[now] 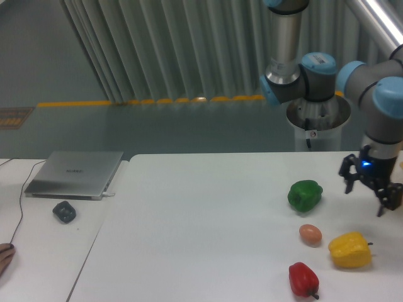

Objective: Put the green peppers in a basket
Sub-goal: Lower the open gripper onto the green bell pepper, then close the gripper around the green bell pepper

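Note:
The green pepper (305,195), glossy and lobed, rests on the white table (208,233) at the right. My gripper (366,197) hangs to the pepper's right, a short way off, with its two dark fingers spread open and nothing between them. It hovers well above the tabletop, behind the yellow pepper (349,250). No basket shows in this view.
A brown egg (310,234) lies just in front of the green pepper, and a red pepper (303,279) sits near the table's front edge. On the left table are a closed laptop (75,173) and a dark mouse (64,211).

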`<control>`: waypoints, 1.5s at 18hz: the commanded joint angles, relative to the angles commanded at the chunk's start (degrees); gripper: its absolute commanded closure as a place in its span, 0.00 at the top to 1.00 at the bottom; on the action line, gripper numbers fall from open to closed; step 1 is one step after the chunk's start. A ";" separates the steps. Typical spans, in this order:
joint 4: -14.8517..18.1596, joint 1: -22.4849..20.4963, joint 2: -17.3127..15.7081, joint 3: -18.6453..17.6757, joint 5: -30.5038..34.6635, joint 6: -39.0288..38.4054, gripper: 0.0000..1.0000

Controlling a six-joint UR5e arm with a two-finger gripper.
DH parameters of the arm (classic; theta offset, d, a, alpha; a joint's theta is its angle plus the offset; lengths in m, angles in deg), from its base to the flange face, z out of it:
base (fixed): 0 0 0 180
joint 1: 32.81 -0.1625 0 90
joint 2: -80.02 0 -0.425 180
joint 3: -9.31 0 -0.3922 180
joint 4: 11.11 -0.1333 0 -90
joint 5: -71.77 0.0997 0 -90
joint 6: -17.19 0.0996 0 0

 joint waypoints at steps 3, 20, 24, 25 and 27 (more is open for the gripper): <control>3.25 2.46 -0.26 0.00 0.00 -0.35 1.00; 6.08 9.59 2.11 -1.23 10.10 -0.53 1.00; 6.08 11.17 1.85 -2.90 13.36 -0.53 1.00; 6.08 11.26 1.76 -3.07 13.45 -0.53 1.00; 6.08 11.61 1.76 -3.25 13.54 -0.62 1.00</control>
